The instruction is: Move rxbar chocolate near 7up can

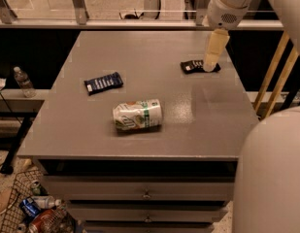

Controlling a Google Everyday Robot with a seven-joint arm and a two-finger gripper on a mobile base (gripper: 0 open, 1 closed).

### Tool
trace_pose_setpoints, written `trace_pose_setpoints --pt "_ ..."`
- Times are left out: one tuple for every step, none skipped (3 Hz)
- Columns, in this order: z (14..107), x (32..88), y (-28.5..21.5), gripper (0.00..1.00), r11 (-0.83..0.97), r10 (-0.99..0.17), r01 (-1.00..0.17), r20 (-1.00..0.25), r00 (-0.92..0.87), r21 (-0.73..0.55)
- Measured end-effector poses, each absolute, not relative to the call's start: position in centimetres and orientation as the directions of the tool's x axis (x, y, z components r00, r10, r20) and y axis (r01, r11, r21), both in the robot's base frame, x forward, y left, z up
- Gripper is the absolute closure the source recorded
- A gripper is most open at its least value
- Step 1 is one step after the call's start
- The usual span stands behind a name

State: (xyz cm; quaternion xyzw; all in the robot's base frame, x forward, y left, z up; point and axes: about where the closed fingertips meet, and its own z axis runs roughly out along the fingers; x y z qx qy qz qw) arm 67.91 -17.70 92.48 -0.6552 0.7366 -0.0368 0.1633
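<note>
My cream plastic gripper (209, 66) sits at right end of small flat black rxbar chocolate wrapper (194, 66), well behind-right of dented white-green 7up can (138, 115), which lies on its side. Placement suggests I'm lining up a pickup. Cannot tell how far pincer is open or whether it holds anything.
</note>
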Motion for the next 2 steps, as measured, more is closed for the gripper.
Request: trace_pose_setpoints --pt "90.6 69.5 -18.4 0.0 0.185 -0.974 -0.953 -0.177 -0.144 -0.241" --pt "89.0 70.6 -18.3 0.0 0.211 -0.968 -0.955 -0.179 -0.175 -0.207"
